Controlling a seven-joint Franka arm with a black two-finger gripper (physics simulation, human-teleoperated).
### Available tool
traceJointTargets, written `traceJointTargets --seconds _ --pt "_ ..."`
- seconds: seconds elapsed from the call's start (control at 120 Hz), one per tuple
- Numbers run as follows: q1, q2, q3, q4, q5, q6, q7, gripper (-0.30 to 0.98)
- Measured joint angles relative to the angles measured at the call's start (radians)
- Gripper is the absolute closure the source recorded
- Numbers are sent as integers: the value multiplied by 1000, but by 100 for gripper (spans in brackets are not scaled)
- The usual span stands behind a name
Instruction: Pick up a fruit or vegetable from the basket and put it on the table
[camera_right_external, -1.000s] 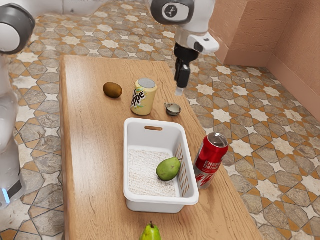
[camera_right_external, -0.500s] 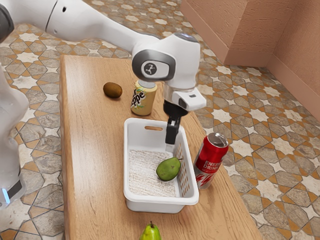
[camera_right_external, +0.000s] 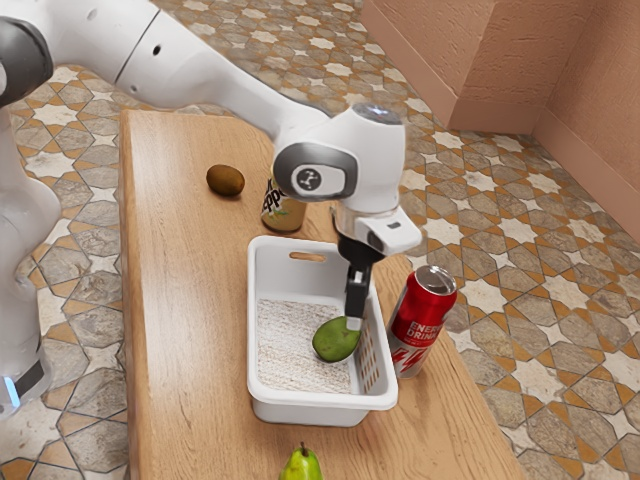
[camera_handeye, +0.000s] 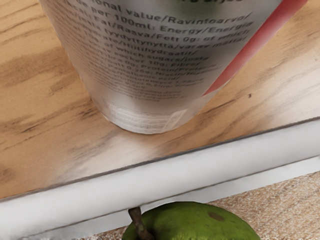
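Claw (camera_right_external: 355, 322) moved from beyond the basket (camera_right_external: 320, 399), now lower, near the green fruit (camera_right_external: 334, 342)

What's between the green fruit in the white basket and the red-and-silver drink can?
The basket's white side wall, then a strip of bare wooden table. The wrist view shows both between the fruit and the can.
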Motion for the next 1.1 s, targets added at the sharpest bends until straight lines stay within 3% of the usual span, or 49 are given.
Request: traceJointTargets --seconds 0.933,1.1 --pt "-25 -6 -7 -142 -80 149 -16 0" --pt "-24 -2 -6 -142 -84 156 -18 27"
